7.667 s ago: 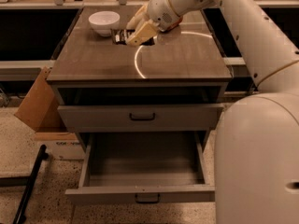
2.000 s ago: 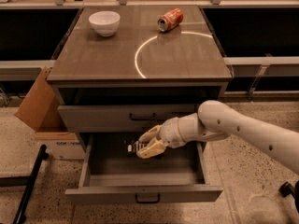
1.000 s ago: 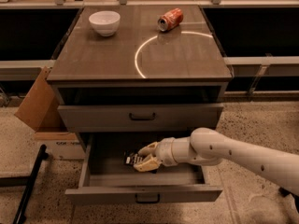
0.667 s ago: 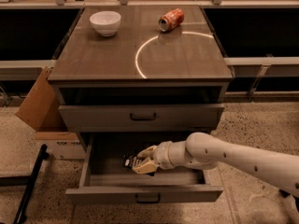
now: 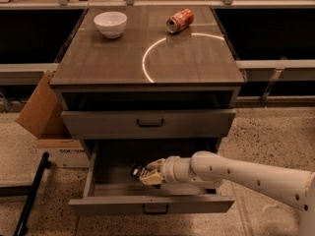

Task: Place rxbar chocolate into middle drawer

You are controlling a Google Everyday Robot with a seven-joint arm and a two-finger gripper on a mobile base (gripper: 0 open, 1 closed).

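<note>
The middle drawer point(image 5: 152, 204) is pulled open below the shut grey drawer front. My gripper point(image 5: 149, 173) reaches into it from the right, low over the drawer floor near its front left. It is opening around the rxbar chocolate point(image 5: 137, 171), whose black end with white lettering sticks out to the left of the fingers. The bar sits at or just above the drawer floor; I cannot tell if it touches.
On the cabinet top point(image 5: 147, 58) a white bowl point(image 5: 110, 23) stands at the back left and an orange-red soda can point(image 5: 179, 20) lies on its side at the back. A cardboard box point(image 5: 47, 117) leans left of the cabinet. A dark pole point(image 5: 29, 195) lies on the floor.
The gripper carried the bar from the cabinet top down into the open drawer. Over the last second it has sunk lower toward the drawer floor and drawn slightly toward the front.
</note>
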